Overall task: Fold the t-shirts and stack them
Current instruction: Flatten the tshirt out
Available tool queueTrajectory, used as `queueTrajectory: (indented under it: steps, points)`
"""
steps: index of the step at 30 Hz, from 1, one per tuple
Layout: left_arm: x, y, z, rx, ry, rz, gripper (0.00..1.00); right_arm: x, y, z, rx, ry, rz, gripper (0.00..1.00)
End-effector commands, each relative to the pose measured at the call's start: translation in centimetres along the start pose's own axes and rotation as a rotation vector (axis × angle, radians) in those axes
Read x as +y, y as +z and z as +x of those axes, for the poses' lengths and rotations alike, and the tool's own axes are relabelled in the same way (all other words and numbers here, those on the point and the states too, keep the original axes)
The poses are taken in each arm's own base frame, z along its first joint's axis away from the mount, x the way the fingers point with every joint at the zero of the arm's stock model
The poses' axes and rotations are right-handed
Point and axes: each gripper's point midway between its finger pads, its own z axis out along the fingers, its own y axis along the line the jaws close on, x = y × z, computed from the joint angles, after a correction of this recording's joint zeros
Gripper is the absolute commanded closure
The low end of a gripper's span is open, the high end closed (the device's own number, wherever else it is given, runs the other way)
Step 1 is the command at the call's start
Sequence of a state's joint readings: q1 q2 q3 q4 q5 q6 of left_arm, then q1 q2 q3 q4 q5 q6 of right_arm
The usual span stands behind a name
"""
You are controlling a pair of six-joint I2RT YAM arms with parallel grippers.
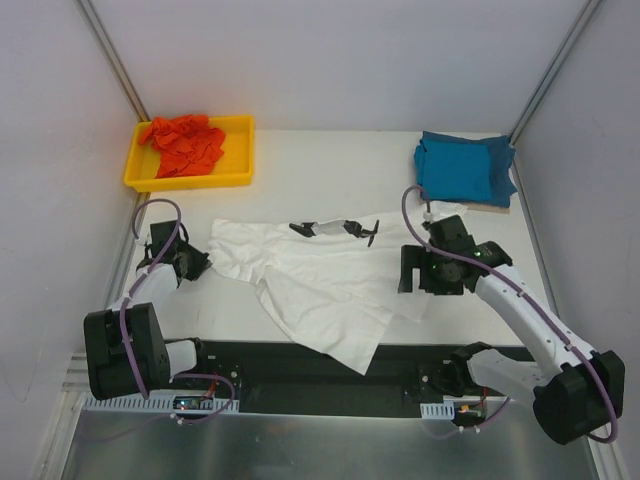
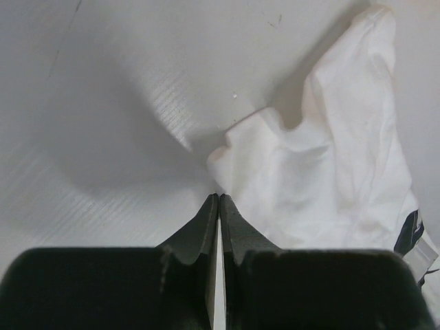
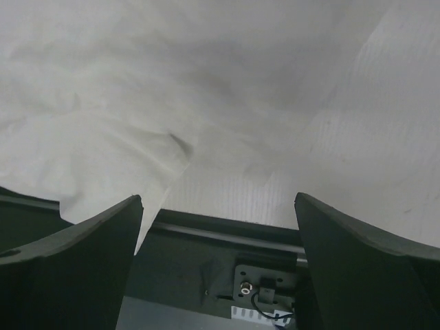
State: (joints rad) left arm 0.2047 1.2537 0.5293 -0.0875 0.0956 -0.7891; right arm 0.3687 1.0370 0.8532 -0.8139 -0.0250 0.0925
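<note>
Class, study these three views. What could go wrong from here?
The left gripper is shut with the white shirt only at its tips; a pull may slip free.
The shirt's hem hangs off the table onto the black rail, where it could snag.
The right gripper is open, so a one-sided pull may bunch the cloth.

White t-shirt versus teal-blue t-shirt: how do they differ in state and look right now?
The white t-shirt lies spread out and rumpled mid-table; the teal-blue t-shirt is folded into a compact block at the far right corner. The white t-shirt carries small black printed marks; the teal-blue t-shirt looks plain. Both rest on the table.
</note>
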Motion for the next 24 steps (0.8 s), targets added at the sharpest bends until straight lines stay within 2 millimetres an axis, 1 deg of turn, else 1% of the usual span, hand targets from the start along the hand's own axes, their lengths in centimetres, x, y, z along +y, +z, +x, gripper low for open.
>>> queueTrajectory:
  steps: [1, 2, 3, 4, 6, 7, 8, 9, 10, 13, 17, 21, 22, 23, 24]
  points:
    - [0.4, -1.1, 0.0, -0.043, 0.016, 0.022, 1.00, 1.5, 1.4, 5.1, 0.180, 0.068, -0.020, 0.04]
    - [0.6, -1.2, 0.1, -0.045, 0.018, 0.022, 1.00, 1.8, 1.7, 5.8, 0.205, 0.086, -0.038, 0.03]
    - [0.5, -1.4, -0.1, -0.059, 0.026, 0.029, 1.00, 1.4, 2.4, 7.2, 0.244, 0.112, -0.020, 0.03]
    - [0.4, -1.6, -0.1, -0.063, 0.030, 0.036, 1.00, 1.2, 2.6, 7.6, 0.252, 0.121, -0.009, 0.01]
    - [0.3, -1.8, -0.1, -0.067, 0.042, 0.051, 1.00, -0.2, 3.3, 8.4, 0.265, 0.134, 0.065, 0.00]
    - [0.2, -1.9, -0.1, -0.068, 0.044, 0.056, 1.00, -0.6, 3.5, 8.4, 0.258, 0.136, 0.090, 0.10]
    - [0.2, -2.0, -0.1, -0.074, 0.046, 0.059, 1.00, -1.1, 3.8, 8.2, 0.248, 0.140, 0.117, 0.16]
    - [0.3, -2.0, -0.2, -0.078, 0.049, 0.057, 1.00, -1.1, 4.1, 8.3, 0.258, 0.147, 0.124, 0.24]
    - [0.2, -2.1, -0.2, -0.079, 0.050, 0.061, 1.00, -0.8, 4.4, 7.9, 0.244, 0.158, 0.118, 0.25]
    - [-0.1, -2.4, -0.3, -0.088, 0.064, 0.078, 1.00, -0.4, 5.4, 7.8, 0.251, 0.171, 0.104, 0.27]
    - [-0.3, -2.9, -0.7, -0.115, 0.089, 0.095, 1.00, -0.7, 6.4, 7.9, 0.279, 0.159, 0.139, 0.31]
    - [-0.6, -3.6, -1.1, -0.150, 0.103, 0.115, 1.00, -0.8, 7.2, 8.1, 0.296, 0.162, 0.150, 0.40]
    - [-0.7, -3.7, -1.3, -0.157, 0.104, 0.118, 1.00, -1.4, 7.4, 8.0, 0.286, 0.155, 0.179, 0.42]
    - [-0.8, -3.9, -1.4, -0.165, 0.107, 0.123, 1.00, -1.6, 7.6, 8.1, 0.294, 0.154, 0.189, 0.46]
    - [-0.9, -4.0, -1.4, -0.164, 0.111, 0.128, 1.00, -1.6, 7.9, 8.0, 0.287, 0.155, 0.195, 0.53]
